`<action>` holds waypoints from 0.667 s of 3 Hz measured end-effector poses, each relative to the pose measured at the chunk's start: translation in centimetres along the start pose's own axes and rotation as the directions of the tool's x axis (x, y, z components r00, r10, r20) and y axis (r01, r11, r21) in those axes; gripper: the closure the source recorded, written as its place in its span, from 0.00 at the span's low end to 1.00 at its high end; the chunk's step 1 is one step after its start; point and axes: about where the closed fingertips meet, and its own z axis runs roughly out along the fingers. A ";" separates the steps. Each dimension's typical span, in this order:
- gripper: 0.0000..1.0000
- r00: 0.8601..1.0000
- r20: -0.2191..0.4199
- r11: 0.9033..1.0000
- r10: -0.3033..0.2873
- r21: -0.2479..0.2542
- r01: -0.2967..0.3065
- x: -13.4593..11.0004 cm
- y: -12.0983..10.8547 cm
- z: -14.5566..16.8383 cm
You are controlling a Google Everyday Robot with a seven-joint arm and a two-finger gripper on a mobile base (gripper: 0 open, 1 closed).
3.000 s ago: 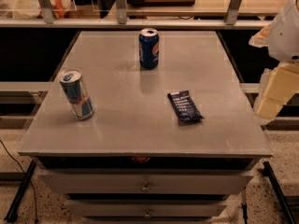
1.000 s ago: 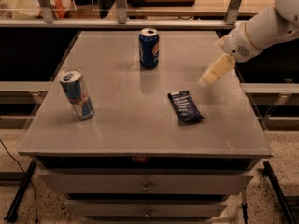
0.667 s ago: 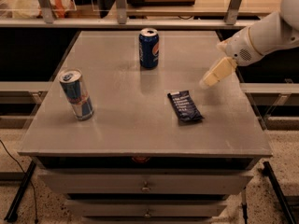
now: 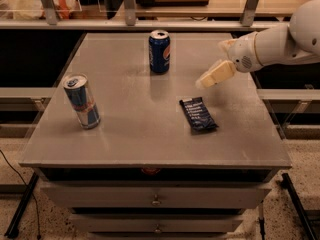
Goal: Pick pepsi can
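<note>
Pepsi can [image 4: 159, 51]: where does it stand? asks the first.

Upright at the back of the bench [image 4: 130, 129], near the middle, answers the second. Nothing touches it.

First: And the gripper [image 4: 211, 63]?

Second: It hangs above the right side of the bench, well apart from the can and just beyond the wrapper [image 4: 198, 115]. Its fingers [image 4: 216, 74] are spread and hold nothing.

First: So which step is this?

Second: The approach, by the look of it; no grasp has begun. The next move calls for the gripper to travel left and back to the can, drop to the height of its body with one finger on either side, then press in and lift.

First: Anything in the way?

Second: The wrapper lies flat below the path, and the slim can [image 4: 82, 101] stands far off at the left edge. Neither should interfere.

First: What about containers?

Second: Both cans are upright; whether either is open or full cannot be told. The drawers [image 4: 156, 199] under the bench are closed, so their contents are hidden.
</note>
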 end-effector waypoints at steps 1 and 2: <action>0.00 0.998 0.049 1.000 -0.030 0.005 0.030 -2.1 -0.4 1.9; 0.00 0.996 0.069 0.998 -0.053 -0.013 0.054 -3.7 -0.6 4.0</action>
